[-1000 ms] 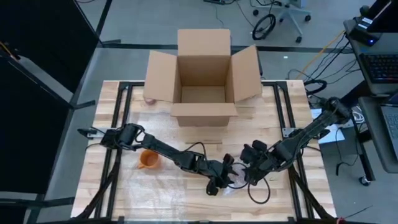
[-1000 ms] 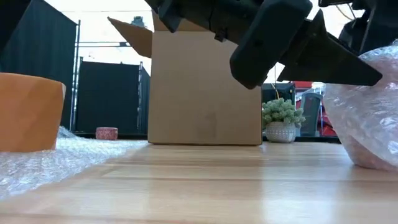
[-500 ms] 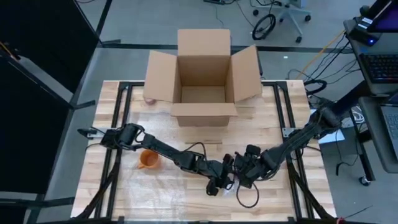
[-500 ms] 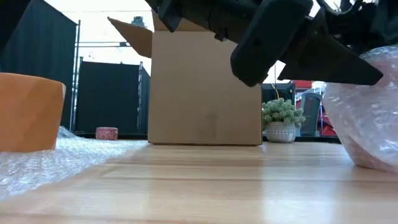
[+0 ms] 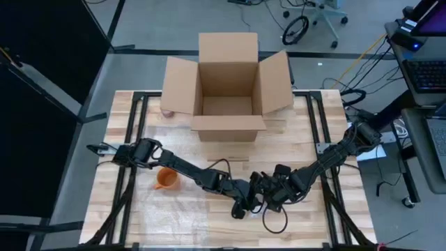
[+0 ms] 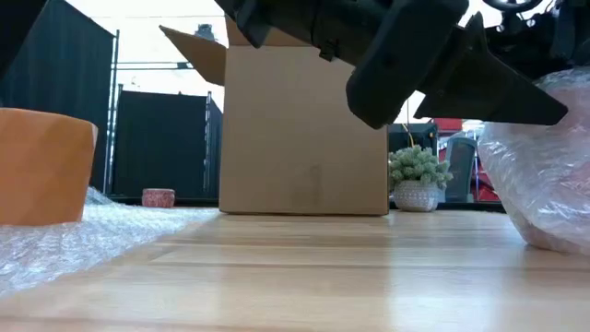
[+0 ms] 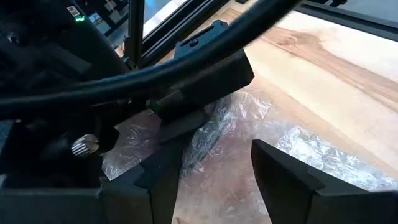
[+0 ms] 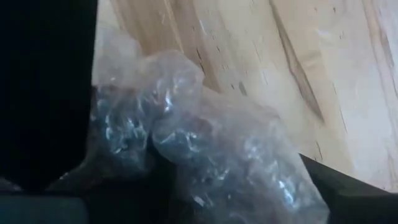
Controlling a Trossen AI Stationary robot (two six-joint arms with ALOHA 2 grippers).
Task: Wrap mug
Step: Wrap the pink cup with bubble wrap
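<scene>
Both grippers are meeting low at the table's (image 5: 306, 230) near edge, centre. The left gripper (image 5: 245, 204) and the right gripper (image 5: 268, 199) are sitting just beside each other over a wrapped bundle of bubble wrap (image 8: 211, 155). Bare wood is lying open to both sides of them and toward the box.

The left wrist view is showing the left fingers (image 7: 286, 174) spread, with wrap lying between them. The right wrist view is showing wrap bunched up against the right fingers; I cannot tell whether they are pinching it. The high view is hiding the bundle under the arms.

The orange mug (image 5: 166, 179) is sitting unwrapped on a flat sheet of bubble wrap (image 6: 83, 235), well left of the grippers.

The cardboard box (image 5: 228, 84) is standing at the far edge, flaps open, inside showing only bare cardboard.
</scene>
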